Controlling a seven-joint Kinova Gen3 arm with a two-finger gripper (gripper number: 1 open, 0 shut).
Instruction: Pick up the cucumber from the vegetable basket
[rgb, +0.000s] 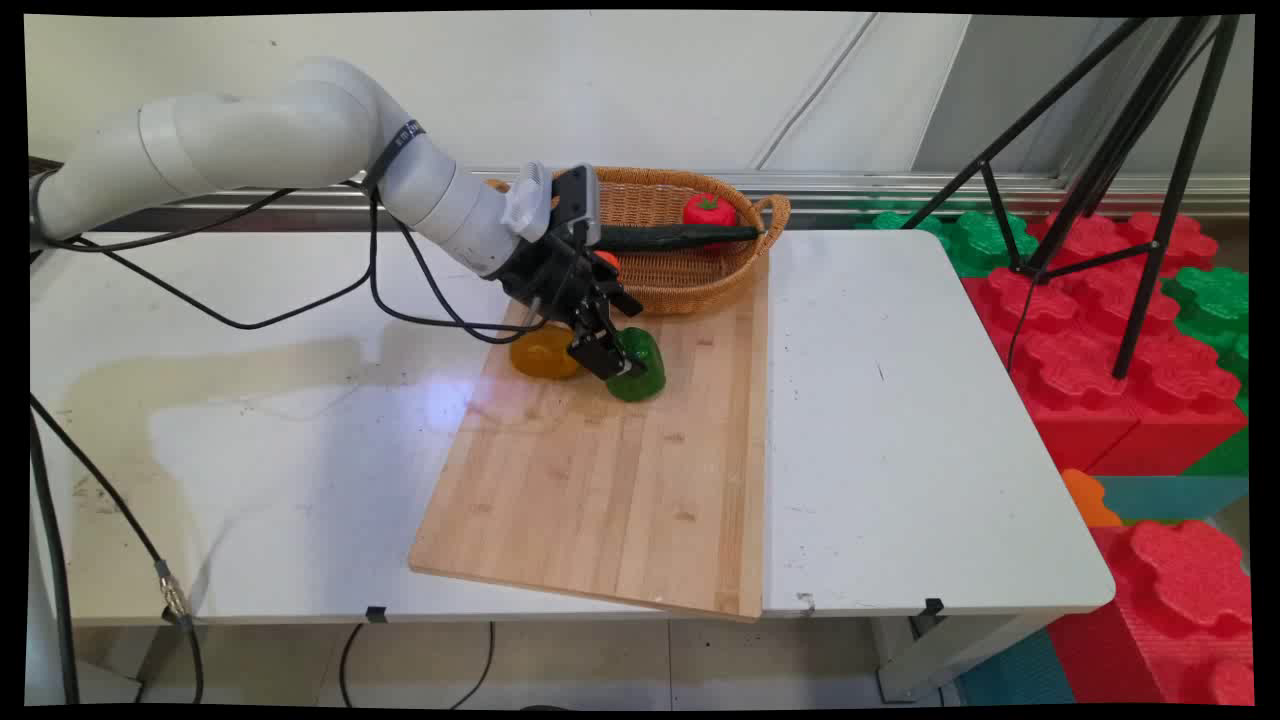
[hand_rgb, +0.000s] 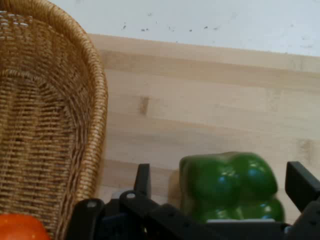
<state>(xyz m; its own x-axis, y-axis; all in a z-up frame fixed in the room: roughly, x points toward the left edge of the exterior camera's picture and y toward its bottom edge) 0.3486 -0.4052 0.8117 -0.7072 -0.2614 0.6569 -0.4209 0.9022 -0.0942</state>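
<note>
My gripper is low over the far end of a wooden cutting board, at a green bell pepper. In the hand view the green pepper lies between the two fingers of the gripper, which is open, with a small gap on each side of the pepper. An orange-yellow bell pepper lies on the board just left of the gripper.
A wicker basket stands at the board's far edge, close behind the gripper, and holds a red tomato, a long dark vegetable and an orange piece. Black cables hang from the arm. A tripod and foam blocks stand to the right of the table.
</note>
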